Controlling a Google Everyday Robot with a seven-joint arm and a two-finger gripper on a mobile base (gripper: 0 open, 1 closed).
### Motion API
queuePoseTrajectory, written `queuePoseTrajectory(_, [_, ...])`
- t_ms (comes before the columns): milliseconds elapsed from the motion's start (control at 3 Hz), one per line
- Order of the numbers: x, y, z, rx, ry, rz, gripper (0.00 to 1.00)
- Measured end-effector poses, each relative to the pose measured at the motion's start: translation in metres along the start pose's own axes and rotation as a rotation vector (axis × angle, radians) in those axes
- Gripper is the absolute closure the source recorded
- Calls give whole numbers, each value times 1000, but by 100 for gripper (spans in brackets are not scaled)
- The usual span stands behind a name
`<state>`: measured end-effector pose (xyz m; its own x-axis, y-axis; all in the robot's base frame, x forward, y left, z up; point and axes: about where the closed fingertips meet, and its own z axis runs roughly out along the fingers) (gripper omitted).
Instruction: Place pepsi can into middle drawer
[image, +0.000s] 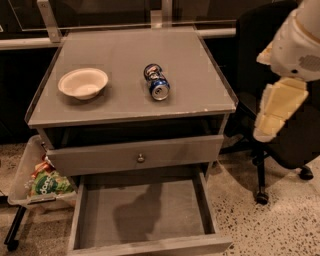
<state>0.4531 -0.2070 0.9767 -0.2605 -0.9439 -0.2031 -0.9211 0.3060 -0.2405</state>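
The pepsi can (156, 81) lies on its side on the grey cabinet top (200, 70), right of centre, with one silver end facing me. The middle drawer (145, 210) is pulled out below, and its flat grey floor is bare. My gripper (267, 127) hangs at the right of the view, beside the cabinet's right edge. It is cream-coloured, points down, and is well apart from the can, well above the height of the cabinet top.
A white bowl (82, 83) sits on the left of the cabinet top. A grey drawer front with a round knob (140, 158) is above the open drawer. A bin (19, 172) holding a green snack bag (49, 183) stands at left. A black office chair (270, 150) stands at right.
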Motion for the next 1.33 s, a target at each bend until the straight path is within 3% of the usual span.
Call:
queuePoseTrajectory(333, [-22, -18, 18, -23, 51, 41, 0])
queuePoseTrajectory(667, [-27, -20, 19, -16, 46, 44, 0])
queuePoseTrajectory(1000, [-40, -23, 29, -19, -4, 68, 0])
queuePoseTrajectory(1333, [-67, -44, 40, -42, -97, 185, 0])
